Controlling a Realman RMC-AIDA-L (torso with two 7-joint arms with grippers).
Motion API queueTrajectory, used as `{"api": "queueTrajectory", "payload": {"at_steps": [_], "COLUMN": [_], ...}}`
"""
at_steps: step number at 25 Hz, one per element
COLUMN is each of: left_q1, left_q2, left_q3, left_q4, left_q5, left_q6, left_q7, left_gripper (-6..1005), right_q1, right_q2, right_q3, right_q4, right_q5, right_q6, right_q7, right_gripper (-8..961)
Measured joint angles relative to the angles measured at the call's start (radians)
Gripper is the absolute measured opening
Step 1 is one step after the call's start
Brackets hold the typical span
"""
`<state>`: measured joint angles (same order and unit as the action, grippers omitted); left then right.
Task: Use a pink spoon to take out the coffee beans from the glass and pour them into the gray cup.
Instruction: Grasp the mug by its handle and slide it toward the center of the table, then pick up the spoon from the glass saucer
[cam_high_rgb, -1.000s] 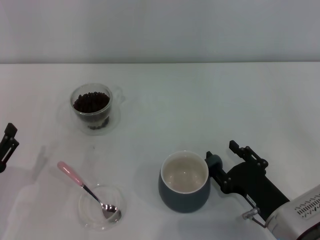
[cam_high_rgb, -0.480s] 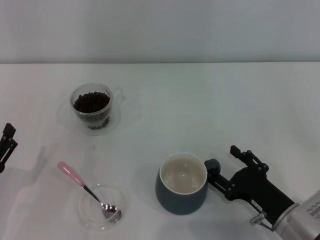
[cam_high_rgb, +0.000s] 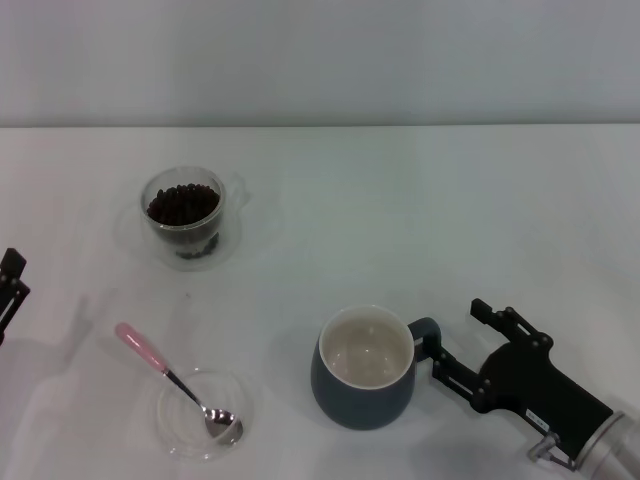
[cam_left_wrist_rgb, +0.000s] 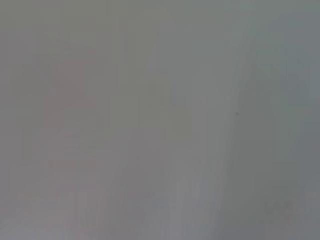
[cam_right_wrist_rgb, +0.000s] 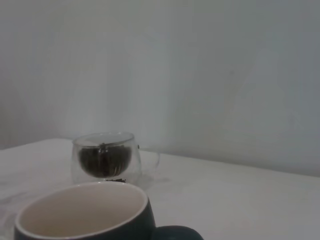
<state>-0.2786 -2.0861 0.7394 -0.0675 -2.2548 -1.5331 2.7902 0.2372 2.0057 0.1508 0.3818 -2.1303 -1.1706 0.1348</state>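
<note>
1. The right pincer (cam_high_rgb: 447, 362) is sitting low on the table (cam_high_rgb: 420, 210), just beside the loop handle of the gray cup (cam_high_rgb: 365, 367). Its fingers are standing apart and are holding nothing; one finger is lying close against the handle (contact cannot be confirmed).
2. The left pincer (cam_high_rgb: 8, 292) is showing only as a dark tip at the table's left edge. Whether its fingers are spread or closed cannot be told, and its wrist view is showing nothing usable.
3. The pink spoon (cam_high_rgb: 175, 381) is lying with its bowl in a shallow clear dish (cam_high_rgb: 202, 414) and its pink handle end reaching out over the rim, up and toward the robot's left. Its long axis is running diagonally, handle end nearest the left pincer.
4. The spoon is lying well apart from the right pincer, with the gray cup between them; the left arm is judged the nearer one for the pickup.
5. The glass (cam_high_rgb: 185, 214) is standing farther back on the left, holding the coffee beans (cam_high_rgb: 183, 203). The gray cup is showing an empty cream interior.
</note>
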Motion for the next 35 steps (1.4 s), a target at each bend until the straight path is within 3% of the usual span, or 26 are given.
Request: {"api": "queueTrajectory", "payload": {"at_steps": [14, 27, 32, 35], "left_q1": [-0.008, 0.02, 0.062, 0.088], "left_q2": [0.001, 0.006, 0.011, 0.021], "left_q3": [0.001, 0.0, -0.001, -0.002], "left_q4": [0.0, -0.003, 0.009, 0.032], "left_q5": [0.007, 0.002, -0.013, -0.024], "left_q6": [0.004, -0.002, -0.001, 0.03], "left_q7": [0.0, -0.084, -0.197, -0.36], "left_gripper": [890, 889, 889, 889], "right_q1": [-0.019, -0.11, -0.141, -0.135], "right_q2": [-0.001, 0.0, 0.005, 0.008], "right_q3": [-0.067, -0.096, -0.083, -0.077], "right_q4": [-0.086, -0.244, -0.326, -0.336], "right_q5": [0.0, 0.009, 0.083, 0.201], "right_q6": [-0.072, -0.214, -0.329, -0.373], "right_q7": [0.096, 0.228, 0.294, 0.272], "right_gripper": [820, 817, 816, 824]}}
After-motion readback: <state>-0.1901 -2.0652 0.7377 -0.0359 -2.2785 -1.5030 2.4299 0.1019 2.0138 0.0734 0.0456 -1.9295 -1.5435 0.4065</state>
